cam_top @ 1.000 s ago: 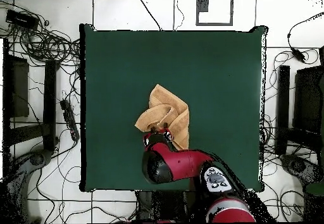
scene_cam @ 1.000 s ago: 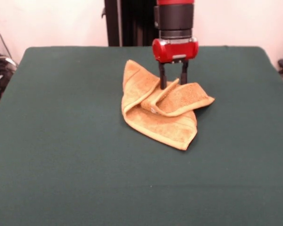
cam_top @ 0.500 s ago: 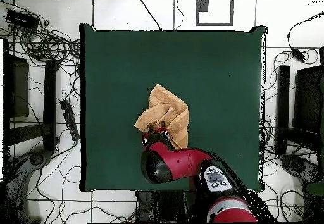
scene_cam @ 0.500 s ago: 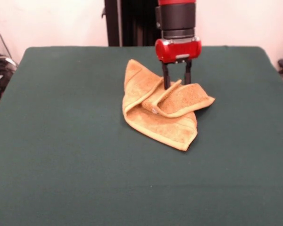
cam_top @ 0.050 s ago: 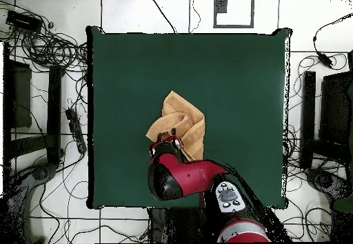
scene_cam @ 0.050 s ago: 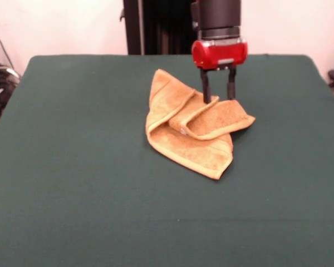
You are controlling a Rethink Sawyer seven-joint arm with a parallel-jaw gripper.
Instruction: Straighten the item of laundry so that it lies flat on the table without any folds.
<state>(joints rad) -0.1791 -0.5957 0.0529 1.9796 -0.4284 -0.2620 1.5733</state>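
The orange-tan item of laundry (scene_cam @ 0.050 s ago: 192, 130) lies crumpled near the middle of the dark green table (scene_cam @ 0.050 s ago: 72, 167), with one flap folded up and over itself. My red gripper (scene_cam @ 0.050 s ago: 218, 98) hangs over the towel's far right part. It is open, its two black fingers (scene_cam @ 0.050 s ago: 205, 92) spread apart, and the left one touches the top of the raised fold. From above, the towel (cam_top @ 0.050 s ago: 186, 120) shows beyond the gripper (cam_top @ 0.050 s ago: 167, 142), which covers its near edge. A small white tag is visible at the inner corner of the raised fold.
Green cloth table (cam_top @ 0.050 s ago: 234, 83) extends widely on every side of the towel. Cables and dark equipment lie on the floor around the table (cam_top @ 0.050 s ago: 48, 48).
In the front view the gripper has shifted to the right along the towel's far edge and risen slightly, still open. The raised fold has moved a little with it.
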